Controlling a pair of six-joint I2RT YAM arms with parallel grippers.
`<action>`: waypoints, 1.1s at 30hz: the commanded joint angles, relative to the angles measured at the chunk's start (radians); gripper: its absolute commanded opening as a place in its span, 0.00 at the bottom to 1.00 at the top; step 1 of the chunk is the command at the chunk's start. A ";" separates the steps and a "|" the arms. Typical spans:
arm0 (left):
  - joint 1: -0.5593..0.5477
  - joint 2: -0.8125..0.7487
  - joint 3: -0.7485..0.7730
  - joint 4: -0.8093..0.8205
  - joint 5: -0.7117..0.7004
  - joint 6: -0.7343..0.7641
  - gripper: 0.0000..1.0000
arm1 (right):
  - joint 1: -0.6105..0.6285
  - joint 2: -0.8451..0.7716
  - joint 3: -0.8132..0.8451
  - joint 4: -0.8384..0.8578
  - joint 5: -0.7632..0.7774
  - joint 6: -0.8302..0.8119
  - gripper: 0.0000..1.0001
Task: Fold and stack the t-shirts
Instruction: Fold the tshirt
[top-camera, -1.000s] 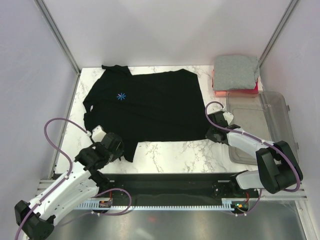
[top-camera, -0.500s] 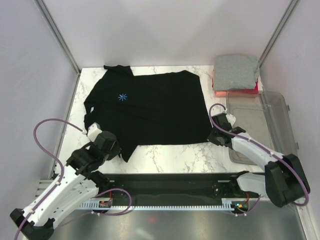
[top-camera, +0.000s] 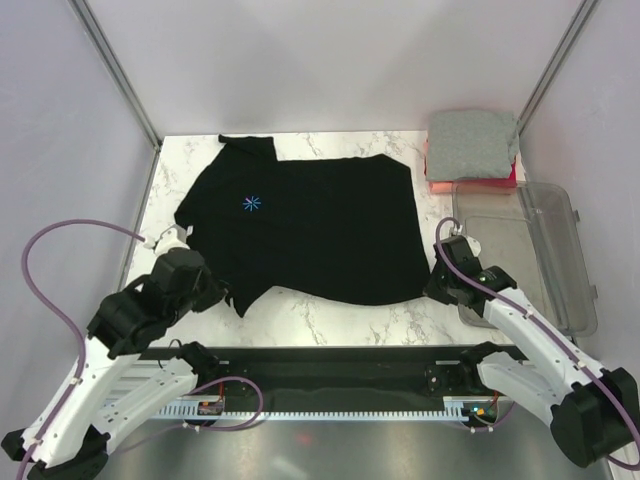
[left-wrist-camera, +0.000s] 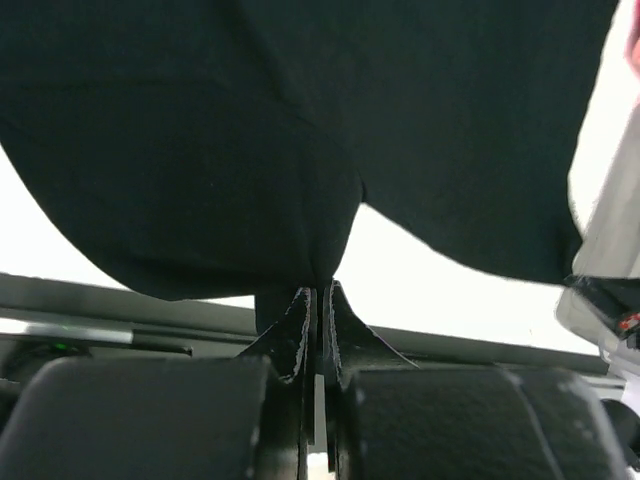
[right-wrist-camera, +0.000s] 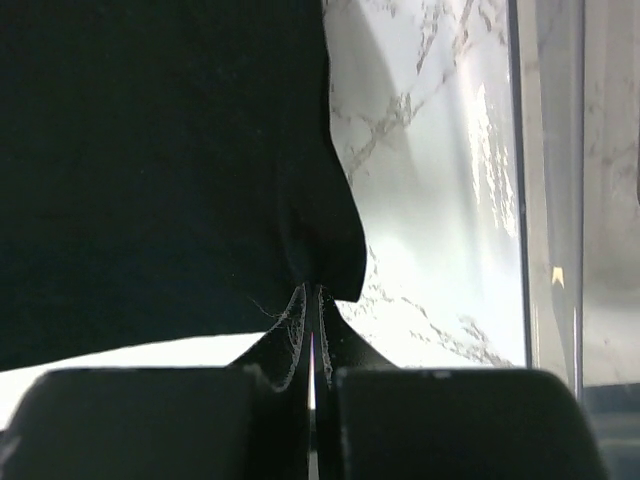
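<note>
Tabletop (top-camera: 340, 318): white marble-pattern slab with grey veining, glossy enough to glare in both wrist views. It fills the middle of the top view, boxed in by plain pale walls (top-camera: 330, 60), with slanted aluminium posts (top-camera: 115, 70) at upper left and upper right. The black t-shirt (top-camera: 310, 225) lies spread across the centre of the slab; it is matte, soft cloth with a small blue starburst logo (top-camera: 251, 204) left of centre. The left gripper (left-wrist-camera: 318, 296) is fully closed, pinching the shirt's lower-left corner. The right gripper (right-wrist-camera: 311, 296) is likewise clamped tight on the lower-right corner. The near edge sags in a shallow curve between the two pinched corners. The grey tee (top-camera: 472, 142), a heathered folded square, sits at upper right on top of the red-pink tee (top-camera: 440, 183), of which only a thin strip shows along the near and right edges. Just below that stack is a clear plastic bin (top-camera: 540, 260), rounded at the corners; contact with the stack cannot be judged. In the top view both sets of fingertips are hidden under the wrist housings, and the right arm crosses the bin's left wall. The left arm's elbow is cut off at lower left. A purple cable (top-camera: 40, 250) loops at left. Black gripper bodies fill the lower third of each wrist view.
</note>
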 joint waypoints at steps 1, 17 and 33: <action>0.005 0.035 0.091 -0.057 -0.077 0.103 0.02 | 0.007 -0.025 0.075 -0.074 -0.008 -0.014 0.00; 0.356 0.526 0.258 0.303 0.038 0.553 0.02 | 0.000 0.446 0.547 -0.028 0.115 -0.153 0.00; 0.496 1.145 0.602 0.402 0.122 0.736 0.02 | -0.125 0.891 0.845 0.067 0.092 -0.221 0.00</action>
